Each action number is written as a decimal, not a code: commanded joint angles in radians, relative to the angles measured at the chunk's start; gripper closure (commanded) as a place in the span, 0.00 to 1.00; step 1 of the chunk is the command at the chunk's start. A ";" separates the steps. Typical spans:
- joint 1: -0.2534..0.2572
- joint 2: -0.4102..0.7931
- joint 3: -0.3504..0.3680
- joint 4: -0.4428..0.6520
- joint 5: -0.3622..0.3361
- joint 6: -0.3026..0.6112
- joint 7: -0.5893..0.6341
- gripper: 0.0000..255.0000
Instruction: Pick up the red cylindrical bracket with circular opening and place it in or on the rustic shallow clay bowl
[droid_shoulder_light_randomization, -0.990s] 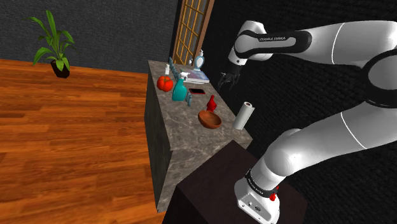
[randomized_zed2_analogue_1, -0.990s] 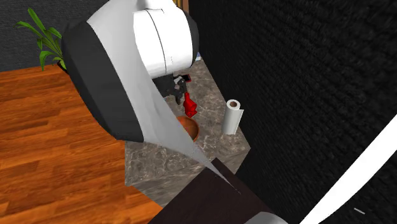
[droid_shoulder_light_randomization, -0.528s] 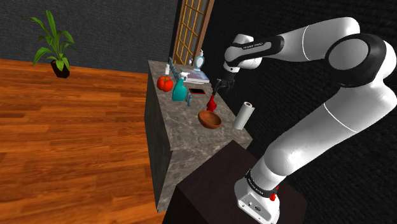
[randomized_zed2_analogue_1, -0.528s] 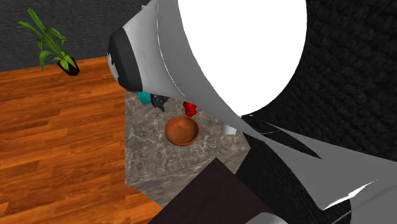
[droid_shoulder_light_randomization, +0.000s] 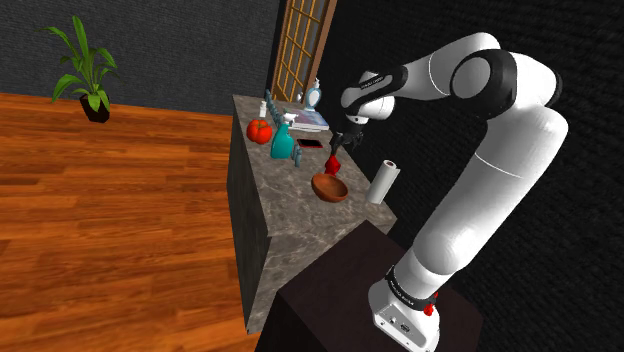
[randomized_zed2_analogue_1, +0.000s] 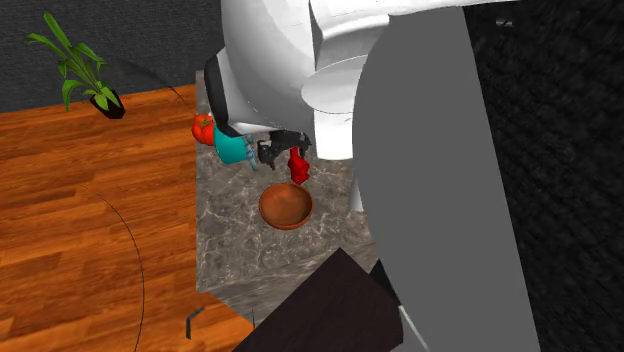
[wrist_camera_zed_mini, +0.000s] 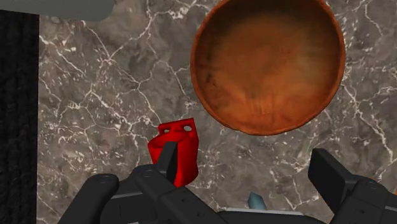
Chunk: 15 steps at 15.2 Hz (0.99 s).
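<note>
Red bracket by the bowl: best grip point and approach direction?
Probably top-down, pinching the red bracket across its body: it stands upright on the counter, top face toward the open gripper, apart from the bowl. One finger overlaps it in the wrist view, so centre first.

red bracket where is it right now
In the shoulder view the bracket stands on the counter just beyond the bowl, left of the paper roll, close below the open gripper.
</note>
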<state>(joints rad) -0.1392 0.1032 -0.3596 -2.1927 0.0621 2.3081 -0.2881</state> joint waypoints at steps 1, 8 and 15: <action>-0.016 0.078 -0.005 0.042 0.035 0.030 -0.032 0.00; -0.104 0.345 0.013 0.243 0.143 0.074 -0.120 0.00; -0.125 0.421 0.035 0.258 0.176 0.132 -0.141 0.00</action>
<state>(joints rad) -0.2611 0.5130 -0.3280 -1.9364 0.2323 2.4299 -0.4253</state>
